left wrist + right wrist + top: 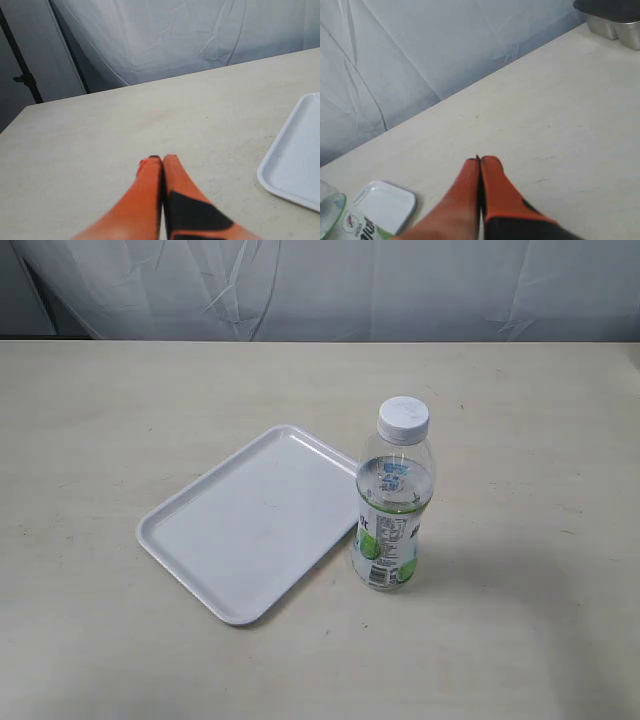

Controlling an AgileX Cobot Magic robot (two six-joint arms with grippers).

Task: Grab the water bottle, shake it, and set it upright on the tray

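The water bottle stands upright on the table, clear with a white cap and a green-and-white label, touching or just beside the right edge of the tray. The flat white tray lies at an angle in the exterior view, with nothing on it. Neither arm shows in the exterior view. My left gripper is shut, orange fingers pressed together over bare table, with a tray corner off to one side. My right gripper is shut too, and the bottle's label and a tray corner show at the picture's edge.
A pale wrinkled curtain hangs behind the table's far edge. A grey metal container stands at a table corner in the right wrist view. A dark stand pole rises beyond the table edge in the left wrist view.
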